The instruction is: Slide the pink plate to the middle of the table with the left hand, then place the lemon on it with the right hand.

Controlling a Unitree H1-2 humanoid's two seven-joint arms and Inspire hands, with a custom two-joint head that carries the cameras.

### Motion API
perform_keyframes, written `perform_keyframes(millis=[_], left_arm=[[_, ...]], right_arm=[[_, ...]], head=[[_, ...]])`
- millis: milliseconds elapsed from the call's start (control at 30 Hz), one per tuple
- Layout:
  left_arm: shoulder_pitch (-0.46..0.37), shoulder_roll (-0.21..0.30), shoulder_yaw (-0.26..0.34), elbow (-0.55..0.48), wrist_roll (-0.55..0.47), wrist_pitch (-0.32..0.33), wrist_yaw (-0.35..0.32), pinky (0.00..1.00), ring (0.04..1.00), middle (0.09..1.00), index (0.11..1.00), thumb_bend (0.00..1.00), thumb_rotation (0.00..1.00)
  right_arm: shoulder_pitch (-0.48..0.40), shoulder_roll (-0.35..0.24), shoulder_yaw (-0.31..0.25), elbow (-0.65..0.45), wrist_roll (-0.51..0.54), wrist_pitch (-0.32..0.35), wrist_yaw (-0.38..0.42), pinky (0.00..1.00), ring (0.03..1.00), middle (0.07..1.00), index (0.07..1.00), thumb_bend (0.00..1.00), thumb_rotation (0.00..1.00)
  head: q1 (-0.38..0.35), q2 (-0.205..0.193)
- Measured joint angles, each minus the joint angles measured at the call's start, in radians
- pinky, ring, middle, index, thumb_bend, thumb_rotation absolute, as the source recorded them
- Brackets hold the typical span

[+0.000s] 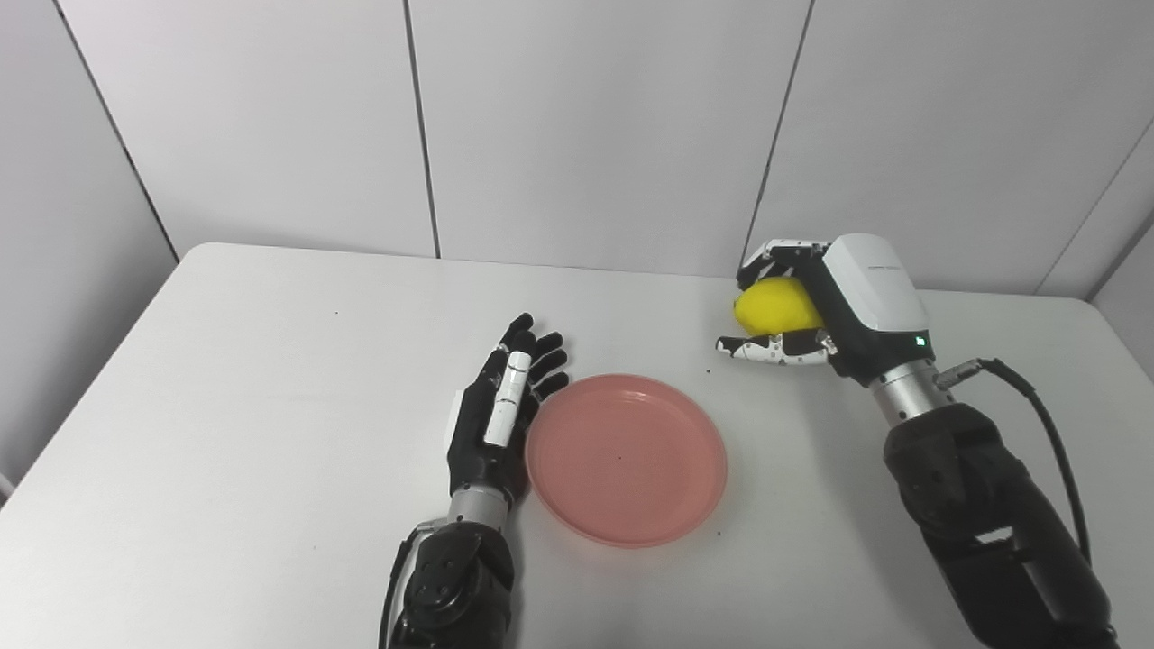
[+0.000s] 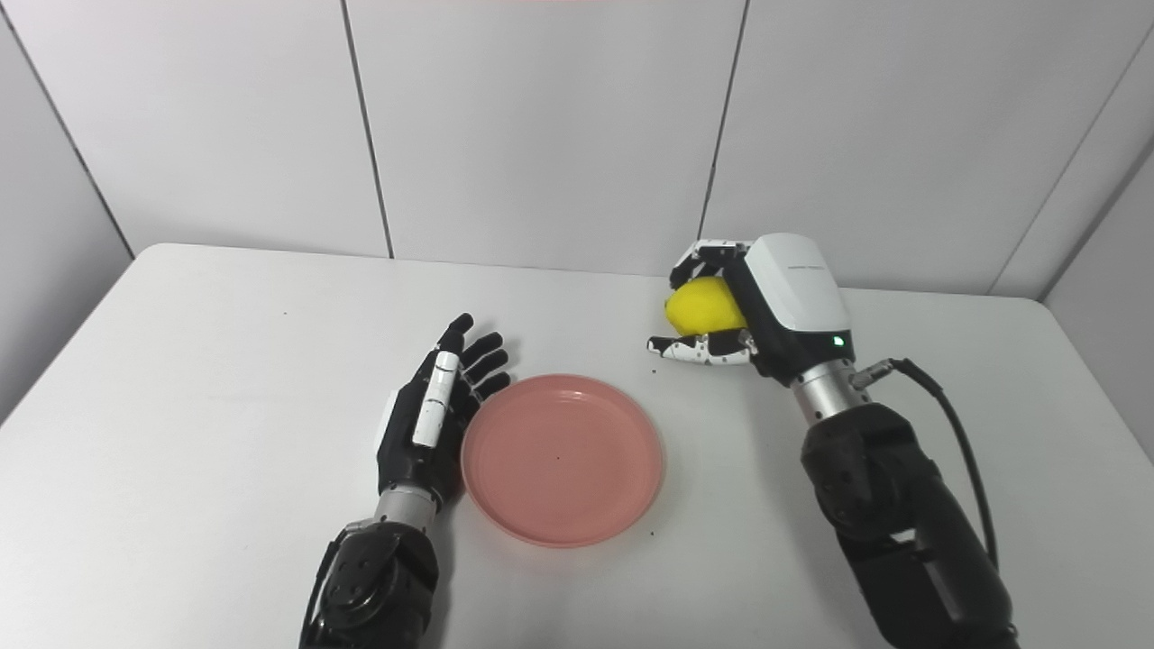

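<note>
The pink plate (image 1: 627,460) lies flat near the middle of the white table (image 1: 225,379). My left hand (image 1: 500,415) is open, fingers straight and on edge, its palm side against the plate's left rim. The yellow lemon (image 1: 777,306) is at the back right of the plate. My right hand (image 1: 811,311) wraps around the lemon, fingers curled over its top and thumb under its front. I cannot tell whether the lemon rests on the table or is lifted. In the right eye view the plate (image 2: 563,460), left hand (image 2: 433,419), lemon (image 2: 705,306) and right hand (image 2: 748,311) stand the same way.
Grey wall panels (image 1: 586,126) stand close behind the table's far edge. A black cable (image 1: 1037,406) loops off my right wrist over the table's right side. A few dark specks lie on the table near the plate.
</note>
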Motion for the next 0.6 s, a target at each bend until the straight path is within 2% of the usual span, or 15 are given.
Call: perform_keyframes(millis=[333, 600], left_arm=[[-0.001, 0.0, -0.007, 0.012, 0.0, -0.02, 0.008, 0.77, 0.781, 0.769, 0.835, 0.68, 0.68], [-0.001, 0.0, -0.01, 0.017, 0.0, -0.028, 0.011, 0.74, 0.769, 0.752, 0.842, 0.72, 0.67]], right_arm=[[0.0, 0.029, 0.024, -0.019, -0.013, -0.002, 0.028, 0.14, 0.191, 0.272, 0.474, 0.5, 0.17], [0.0, 0.056, 0.06, -0.014, -0.03, -0.005, 0.038, 0.15, 0.206, 0.291, 0.476, 0.5, 0.16]], head=[[0.006, -0.002], [0.009, 0.0]])
